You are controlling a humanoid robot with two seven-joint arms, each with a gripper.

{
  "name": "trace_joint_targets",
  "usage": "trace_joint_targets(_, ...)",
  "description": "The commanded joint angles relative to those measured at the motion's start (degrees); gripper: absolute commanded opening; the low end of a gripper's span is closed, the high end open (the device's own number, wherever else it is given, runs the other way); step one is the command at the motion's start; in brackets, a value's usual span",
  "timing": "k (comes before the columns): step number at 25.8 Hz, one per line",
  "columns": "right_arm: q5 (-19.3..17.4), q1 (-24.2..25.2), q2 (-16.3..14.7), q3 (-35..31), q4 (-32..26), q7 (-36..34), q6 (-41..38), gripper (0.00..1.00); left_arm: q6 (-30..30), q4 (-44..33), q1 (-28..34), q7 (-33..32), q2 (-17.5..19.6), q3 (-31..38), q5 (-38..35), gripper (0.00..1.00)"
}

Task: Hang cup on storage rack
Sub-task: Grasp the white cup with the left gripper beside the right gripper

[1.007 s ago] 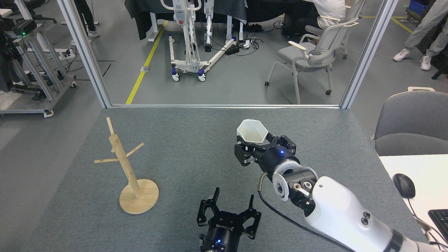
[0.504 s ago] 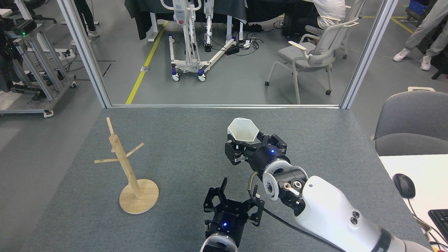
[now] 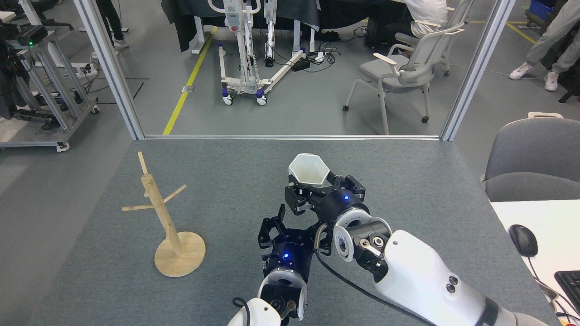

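Centre of the frame, and the right gripper has the white matte faceted cup with the hexagonal rim clamped between its black fingers, the cup upright with its open mouth facing up, held clear above the grey felt-like tabletop. The white right arm sweeps in from the lower right corner, a black cable looping under its wrist.

Just below and a little left of that, the left gripper points up toward the cup from the bottom centre of the frame. Its black fingers are spread apart with nothing between them, a blue light glowing on its body. Its right-hand fingers sit partly behind the other arm's wrist, so the two grippers are close together here, though whether they touch cannot be told.

Over in the lower left, the light wooden storage rack with the round disc base, slim post and thin angled pegs stands on the tabletop, every peg bare, well apart from the cup and both grippers.

Upper part of the frame: a metal-framed opening, a grey office chair on the grey floor beyond, and a yellow floor line running down at the upper left. At the right edge, a black computer mouse rests on a white desk.
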Motion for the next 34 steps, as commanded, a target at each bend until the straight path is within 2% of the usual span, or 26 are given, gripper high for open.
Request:
trace_joint_targets(1, 0.39, 0.09, 0.1, 0.0, 0.0, -0.01, 0.04, 0.0, -0.01, 1.27, -1.27, 0.0, -0.08, 0.0, 0.88, 0.93)
trace_joint_targets(16, 0.57, 0.62, 1.24, 0.09, 0.09, -0.1, -0.05, 0.0, -0.18, 6.9, -6.54, 0.0, -0.16, 0.0, 2.91, 0.92)
trace_joint_targets(19, 0.57, 0.62, 1.33, 0.09, 0.09, -0.1, -0.05, 0.0, -0.18, 7.34, -6.98, 0.0, -0.16, 0.0, 2.99, 0.83)
trace_joint_targets(26, 0.57, 0.62, 2.12, 0.09, 0.88, -0.1, -0.05, 0.0, -1.68, 10.68, -8.92, 0.0, -0.25, 0.0, 3.26, 0.77)
trace_joint_targets(27, 0.57, 0.62, 2.12, 0.09, 0.88, -0.1, -0.05, 0.0, -1.94, 10.68, -9.18, 0.0, -0.25, 0.0, 3.26, 0.7)
trace_joint_targets(34, 0.57, 0.88, 2.21, 0.27, 1.05, -0.1, -0.13, 0.0, -2.91, 10.15, -9.18, 0.0, -0.25, 0.0, 3.26, 0.43)
